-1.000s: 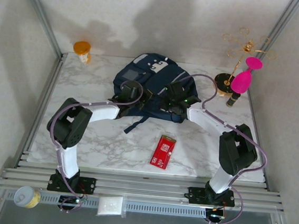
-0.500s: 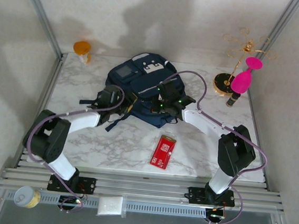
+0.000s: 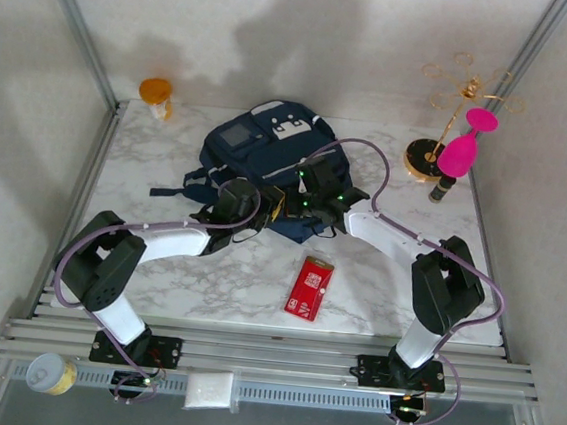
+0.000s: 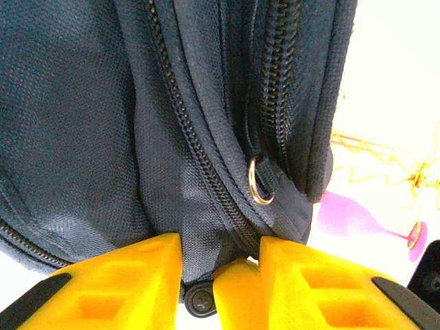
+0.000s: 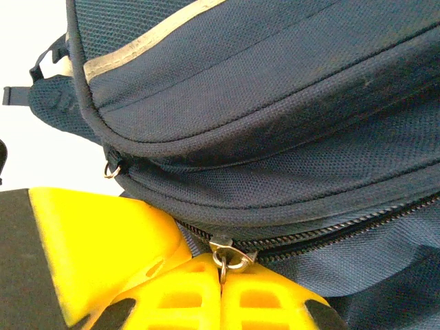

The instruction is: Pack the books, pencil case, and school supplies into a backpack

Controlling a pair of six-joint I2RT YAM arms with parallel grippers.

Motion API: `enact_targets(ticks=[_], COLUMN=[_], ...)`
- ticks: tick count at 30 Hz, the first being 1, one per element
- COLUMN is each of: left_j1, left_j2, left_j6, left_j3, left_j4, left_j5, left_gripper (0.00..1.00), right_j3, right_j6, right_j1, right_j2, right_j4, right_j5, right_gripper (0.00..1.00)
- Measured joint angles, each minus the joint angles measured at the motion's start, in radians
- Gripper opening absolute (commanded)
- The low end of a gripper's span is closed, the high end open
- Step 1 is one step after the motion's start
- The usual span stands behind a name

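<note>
The navy backpack (image 3: 259, 150) lies at the back middle of the table, its white patches facing up. My right gripper (image 3: 303, 202) is at its near edge, shut (image 5: 221, 265) on the metal zipper pull (image 5: 230, 256) of a partly open zipper. My left gripper (image 3: 272, 206) sits right beside it, its yellow fingers (image 4: 110, 289) pressed on a fold of backpack fabric (image 4: 206, 206) next to the zipper track. The red school supplies packet (image 3: 308, 287) lies flat on the table, near the front. The books and the pencil case are out of view.
An orange cup (image 3: 155, 93) stands at the back left. At the back right are a gold stand (image 3: 432, 156) holding a pink glass (image 3: 460, 154) and a small dark bottle (image 3: 438, 189). The backpack's straps (image 3: 170, 190) trail to its left.
The backpack slid left early on. My left gripper moved from the backpack's left side to its near edge beside the right gripper, opened, then closed in on fabric. The right gripper kept its hold.
</note>
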Motion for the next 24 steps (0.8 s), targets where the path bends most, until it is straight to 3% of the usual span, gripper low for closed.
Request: enact_targets(ticks=[10, 12, 16, 21, 24], left_j1=[-0.010, -0.017, -0.019, -0.007, 0.052], left_j2=[0.047, 0.049, 0.043, -0.004, -0.049], left_j6=[-0.105, -0.110, -0.097, -0.064, -0.015], left_j3=[0.010, 0.010, 0.033, 0.016, -0.015], left_j4=[0.068, 0.074, 0.045, -0.013, -0.076], left_j5=[-0.076, -0.099, -0.142, -0.184, -0.231], left_gripper=[0.32, 0.26, 0.02, 0.00, 0.00], right_j3=[-0.024, -0.025, -0.025, -0.028, -0.046], right_j6=[-0.026, -0.026, -0.045, -0.079, -0.105], right_j1=[-0.003, -0.003, -0.002, -0.010, -0.034], right_j2=[-0.001, -0.001, -0.001, -0.017, -0.048], right_j4=[0.065, 0.065, 0.064, 0.052, 0.020], right_j5=[-0.029, -0.024, -0.005, 0.019, 0.028], right_gripper=[0.00, 0.00, 0.00, 0.00, 0.00])
